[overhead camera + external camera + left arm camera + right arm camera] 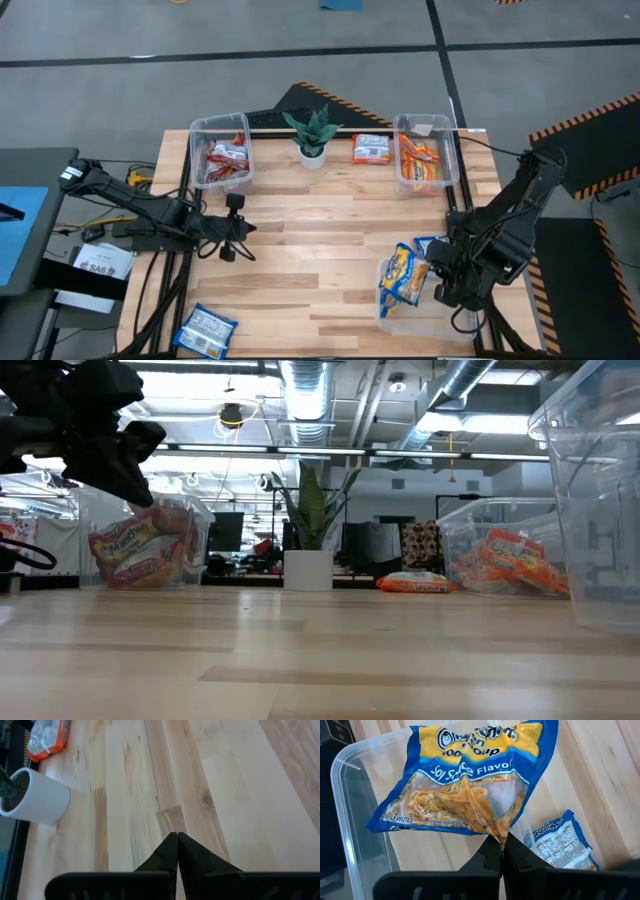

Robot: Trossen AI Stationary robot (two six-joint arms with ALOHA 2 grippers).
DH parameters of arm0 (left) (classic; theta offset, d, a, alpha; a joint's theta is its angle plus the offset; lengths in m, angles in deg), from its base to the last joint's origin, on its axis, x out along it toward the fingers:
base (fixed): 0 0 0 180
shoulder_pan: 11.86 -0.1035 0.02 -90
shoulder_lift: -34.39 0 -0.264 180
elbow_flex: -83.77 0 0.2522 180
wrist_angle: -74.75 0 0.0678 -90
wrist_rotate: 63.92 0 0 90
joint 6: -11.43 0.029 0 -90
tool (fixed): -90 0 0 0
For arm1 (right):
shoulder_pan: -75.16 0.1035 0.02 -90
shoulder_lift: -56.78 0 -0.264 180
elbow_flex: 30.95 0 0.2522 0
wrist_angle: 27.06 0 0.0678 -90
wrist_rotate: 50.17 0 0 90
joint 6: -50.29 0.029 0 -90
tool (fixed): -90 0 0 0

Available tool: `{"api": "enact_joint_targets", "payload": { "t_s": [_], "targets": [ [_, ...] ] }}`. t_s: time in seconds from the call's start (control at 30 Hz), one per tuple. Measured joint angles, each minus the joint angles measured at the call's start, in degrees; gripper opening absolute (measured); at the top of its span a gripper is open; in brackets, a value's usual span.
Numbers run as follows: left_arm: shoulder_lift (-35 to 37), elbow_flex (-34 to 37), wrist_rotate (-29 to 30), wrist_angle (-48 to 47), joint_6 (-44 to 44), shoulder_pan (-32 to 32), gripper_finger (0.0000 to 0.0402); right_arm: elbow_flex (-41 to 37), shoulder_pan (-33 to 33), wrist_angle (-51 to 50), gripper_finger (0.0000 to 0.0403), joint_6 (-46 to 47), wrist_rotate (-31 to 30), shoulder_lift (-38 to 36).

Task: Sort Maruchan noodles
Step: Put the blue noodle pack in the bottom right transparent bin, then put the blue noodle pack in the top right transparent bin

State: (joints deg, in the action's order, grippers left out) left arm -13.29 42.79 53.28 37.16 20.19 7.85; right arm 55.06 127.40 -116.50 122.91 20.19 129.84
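Note:
My right gripper (501, 851) is shut on a yellow-and-blue noodle packet (465, 780), which hangs over a clear bin (350, 820) at the table's near right. A blue-and-white packet (560, 842) lies next to that bin. My left gripper (176, 842) is shut on nothing above bare wood left of the table's middle (232, 228). A bin with red packets (226, 160) stands at the far left and a bin with orange packets (422, 160) at the far right. One orange packet (371, 150) lies flat between them. A blue-and-white packet (205, 330) lies at the near left. My right gripper pinches a bunched edge of the packet (499, 834) between its two fingers, near one corner. The fingers slant steeply down from above. The packet spreads out beyond the fingertips, printed face up, over the clear bin. Whether its far end touches the bin, I cannot tell.
A green plant in a white pot (312, 140) stands at the far middle, between the two far bins. The middle of the wooden table (320, 250) is bare. The near-right bin's clear wall (600, 500) rises close to the low camera.

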Motion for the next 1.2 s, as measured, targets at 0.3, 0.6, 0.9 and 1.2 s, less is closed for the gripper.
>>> {"api": "enact_joint_targets", "payload": {
  "t_s": [0.3,0.6,0.9,1.2],
  "targets": [
    [0.0,0.0,0.0,0.2,0.0,0.0,0.0000,0.0,0.3,2.9,0.0013,2.2,8.7,0.0],
    [0.0,0.0,0.0,0.2,0.0,0.0,0.0000,0.0,3.9,2.1,0.0013,18.3,21.8,0.0],
    [0.0,0.0,0.0,0.2,0.0,0.0,0.0000,0.0,4.8,-2.9,0.0050,23.5,19.7,0.0],
    [0.0,0.0,0.0,0.2,0.0,0.0,0.0000,0.0,3.1,-3.3,0.0061,21.9,19.7,0.0]
  ]
}}
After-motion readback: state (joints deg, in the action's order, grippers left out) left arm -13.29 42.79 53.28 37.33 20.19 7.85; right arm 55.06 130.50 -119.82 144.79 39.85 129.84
